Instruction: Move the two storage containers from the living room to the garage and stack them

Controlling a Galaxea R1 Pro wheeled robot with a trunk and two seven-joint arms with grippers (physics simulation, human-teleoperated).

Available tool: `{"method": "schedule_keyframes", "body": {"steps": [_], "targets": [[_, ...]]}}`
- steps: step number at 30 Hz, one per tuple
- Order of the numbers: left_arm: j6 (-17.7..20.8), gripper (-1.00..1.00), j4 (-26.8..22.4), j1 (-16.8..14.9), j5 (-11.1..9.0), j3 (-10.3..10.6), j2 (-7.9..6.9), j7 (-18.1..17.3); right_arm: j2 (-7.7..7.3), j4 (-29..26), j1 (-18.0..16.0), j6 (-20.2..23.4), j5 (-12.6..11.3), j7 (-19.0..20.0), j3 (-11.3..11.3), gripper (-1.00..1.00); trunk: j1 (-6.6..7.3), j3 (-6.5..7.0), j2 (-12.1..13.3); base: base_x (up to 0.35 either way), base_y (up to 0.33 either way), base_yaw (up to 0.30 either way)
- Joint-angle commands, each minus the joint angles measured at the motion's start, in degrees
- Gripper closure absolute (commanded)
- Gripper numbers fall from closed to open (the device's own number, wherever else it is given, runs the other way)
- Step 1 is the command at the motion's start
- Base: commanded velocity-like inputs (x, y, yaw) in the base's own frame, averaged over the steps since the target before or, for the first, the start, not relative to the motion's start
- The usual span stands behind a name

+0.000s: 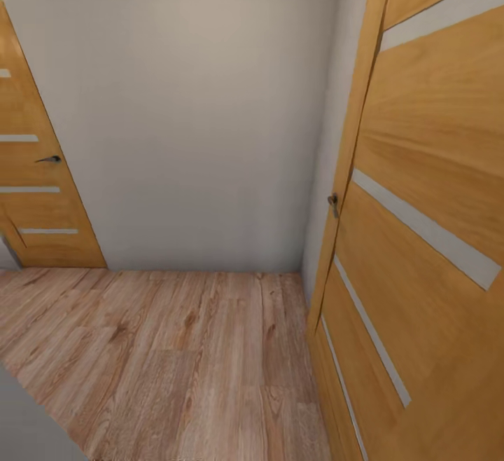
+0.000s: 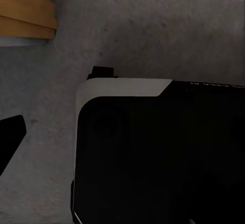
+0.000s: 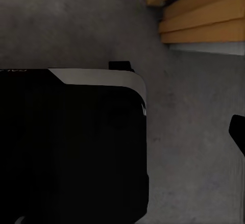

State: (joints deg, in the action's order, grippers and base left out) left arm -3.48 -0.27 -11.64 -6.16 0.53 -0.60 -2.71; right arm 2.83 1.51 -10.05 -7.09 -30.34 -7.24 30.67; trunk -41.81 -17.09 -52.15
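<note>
Grainy light plank flooring (image 1: pixel 175 363) meets a plain white wall (image 1: pixel 196 111), honey-wood doors with frosted strips at three o'clock (image 1: pixel 434 202) and nine (image 1: pixel 35 188); both grippers' jaws can't be judged

no readable text, faint blurred marking (illegible) on black robot base (image 2: pixel 153 152)

In the left wrist view the robot's base (image 2: pixel 158 152) appears as a large glossy black block with rounded corners, capped along one edge by a pale grey-white band that is chamfered at one end, with a small black tab jutting out just beyond that band. The right wrist view gives the same black body (image 3: pixel 71 147), again with the light band along its edge, a rounded corner and a small black tab beside it. A black, pointed piece of the robot (image 2: pixel 10 132) pokes in at the picture's edge in each wrist view, too little of it visible to tell more.
</note>
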Motion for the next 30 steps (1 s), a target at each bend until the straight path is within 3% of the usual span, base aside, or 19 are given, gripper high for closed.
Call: {"method": "schedule_keyframes", "body": {"steps": [1, 30], "targets": [[-0.2, -1.0, 0.1, -0.1, -0.6, 0.1, -0.01, -0.3, 0.03, 0.2, -0.1, -0.3, -0.5, -0.1, 0.5, -1.0, 0.0, -0.07, 0.0, 0.0, 0.0, 0.177], [0.1, -1.0, 0.1, -0.1, -0.8, 0.1, -0.01, 0.3, -0.1, 0.2, -0.1, -0.2, 0.1, -0.1, 0.7, -1.0, 0.0, -0.07, 0.0, 0.0, 0.0, 0.012]]}}
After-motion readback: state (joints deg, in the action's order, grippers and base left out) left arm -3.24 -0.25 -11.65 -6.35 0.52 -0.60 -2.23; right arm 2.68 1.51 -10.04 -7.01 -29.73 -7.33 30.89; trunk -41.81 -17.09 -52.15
